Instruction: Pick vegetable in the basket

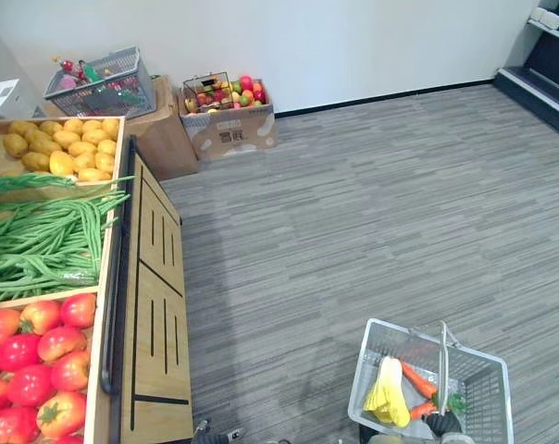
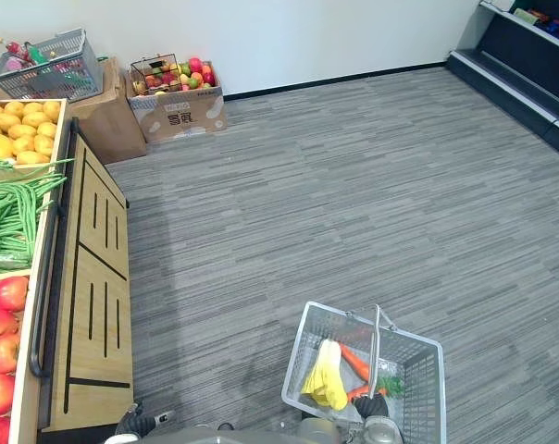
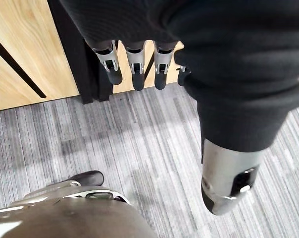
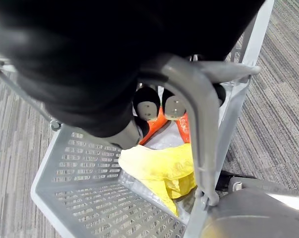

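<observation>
A grey mesh basket (image 1: 361,384) hangs low at my right side, above the carpet. My right hand (image 4: 148,105) is shut round its grey handle (image 4: 191,94), and it also shows at the handle's near end (image 1: 443,423). Inside the basket lie a yellow leafy vegetable (image 1: 388,392) and orange carrots (image 1: 416,379) with green tops. My left hand (image 3: 134,69) hangs open beside the wooden stand, its fingers straight and holding nothing. The stand on my left carries green beans (image 1: 43,240), red tomatoes (image 1: 34,365) and yellow potatoes (image 1: 62,143).
The stand's wooden side panel (image 1: 155,305) and dark rail (image 1: 113,277) run along my left. At the back wall a cardboard box (image 1: 229,129) holds fruit, and another grey basket (image 1: 104,83) sits on a second box. Dark shelving (image 1: 543,79) stands at the far right. Grey carpet (image 1: 354,213) lies between.
</observation>
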Robot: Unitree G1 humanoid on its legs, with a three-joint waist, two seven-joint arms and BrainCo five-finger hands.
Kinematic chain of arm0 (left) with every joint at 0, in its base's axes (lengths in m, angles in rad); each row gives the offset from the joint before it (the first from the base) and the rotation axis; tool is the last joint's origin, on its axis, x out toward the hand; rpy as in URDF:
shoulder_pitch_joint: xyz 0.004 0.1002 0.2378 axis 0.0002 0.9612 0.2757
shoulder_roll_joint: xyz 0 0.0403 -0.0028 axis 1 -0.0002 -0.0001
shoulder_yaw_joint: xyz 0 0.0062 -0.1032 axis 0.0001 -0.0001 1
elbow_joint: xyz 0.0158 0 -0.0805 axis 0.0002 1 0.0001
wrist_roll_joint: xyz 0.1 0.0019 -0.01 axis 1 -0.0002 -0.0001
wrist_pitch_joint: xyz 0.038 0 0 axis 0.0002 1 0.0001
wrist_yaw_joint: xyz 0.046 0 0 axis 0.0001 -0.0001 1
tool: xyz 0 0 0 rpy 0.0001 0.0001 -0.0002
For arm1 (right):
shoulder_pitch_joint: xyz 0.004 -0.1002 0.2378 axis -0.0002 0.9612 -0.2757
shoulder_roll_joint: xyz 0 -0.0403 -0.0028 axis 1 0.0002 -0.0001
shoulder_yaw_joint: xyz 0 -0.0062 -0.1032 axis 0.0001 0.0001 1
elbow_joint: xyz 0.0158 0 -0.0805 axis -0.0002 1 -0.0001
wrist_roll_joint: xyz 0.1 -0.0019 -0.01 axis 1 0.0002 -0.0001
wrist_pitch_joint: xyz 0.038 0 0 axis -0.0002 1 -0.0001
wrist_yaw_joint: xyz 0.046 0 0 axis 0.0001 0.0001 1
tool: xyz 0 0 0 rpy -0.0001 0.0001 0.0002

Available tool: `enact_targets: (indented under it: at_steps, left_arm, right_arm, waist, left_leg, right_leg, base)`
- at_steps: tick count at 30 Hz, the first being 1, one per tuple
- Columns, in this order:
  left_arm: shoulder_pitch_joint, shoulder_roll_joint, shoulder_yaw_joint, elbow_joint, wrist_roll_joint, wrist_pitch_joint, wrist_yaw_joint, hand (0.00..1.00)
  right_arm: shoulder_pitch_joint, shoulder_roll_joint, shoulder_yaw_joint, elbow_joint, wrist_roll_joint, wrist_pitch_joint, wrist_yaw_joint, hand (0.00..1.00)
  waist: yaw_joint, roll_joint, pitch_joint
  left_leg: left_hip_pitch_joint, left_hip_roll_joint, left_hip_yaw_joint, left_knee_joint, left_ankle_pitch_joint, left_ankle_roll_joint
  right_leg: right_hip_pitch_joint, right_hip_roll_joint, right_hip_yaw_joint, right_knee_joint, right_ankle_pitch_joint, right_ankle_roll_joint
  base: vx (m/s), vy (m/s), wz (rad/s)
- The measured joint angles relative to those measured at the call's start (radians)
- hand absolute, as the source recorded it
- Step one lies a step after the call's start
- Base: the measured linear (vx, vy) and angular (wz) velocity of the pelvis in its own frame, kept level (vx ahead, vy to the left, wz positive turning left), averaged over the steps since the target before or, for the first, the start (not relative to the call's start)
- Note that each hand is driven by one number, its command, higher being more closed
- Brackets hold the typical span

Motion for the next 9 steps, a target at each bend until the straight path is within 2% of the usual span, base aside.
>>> enact_targets:
  at_steps: [4,9]
  left_arm:
    - [0.002,0.000,0.009,0.015,0.000,0.001,0.000,0.00]
    - [0.003,-0.003,0.009,0.033,0.000,0.002,0.002,0.00]
  right_arm:
    - [0.001,0.003,-0.036,0.034,0.005,0.007,0.002,1.00]
    - [0.004,0.002,-0.049,0.050,0.046,0.013,0.002,1.00]
  waist:
    - [0.002,0.000,-0.016]
    - [0.002,0.009,-0.027]
  left_leg:
    - [0.002,0.006,-0.016,0.000,-0.001,0.001]
    - [0.004,0.025,-0.020,-0.001,0.000,-0.001]
  right_leg:
    - [0.037,0.007,-0.020,-0.059,0.027,-0.004]
    - [0.039,0.023,-0.027,-0.065,0.029,-0.005]
  base:
    - [-0.04,-0.048,0.09]
    - [-0.04,-0.059,0.00]
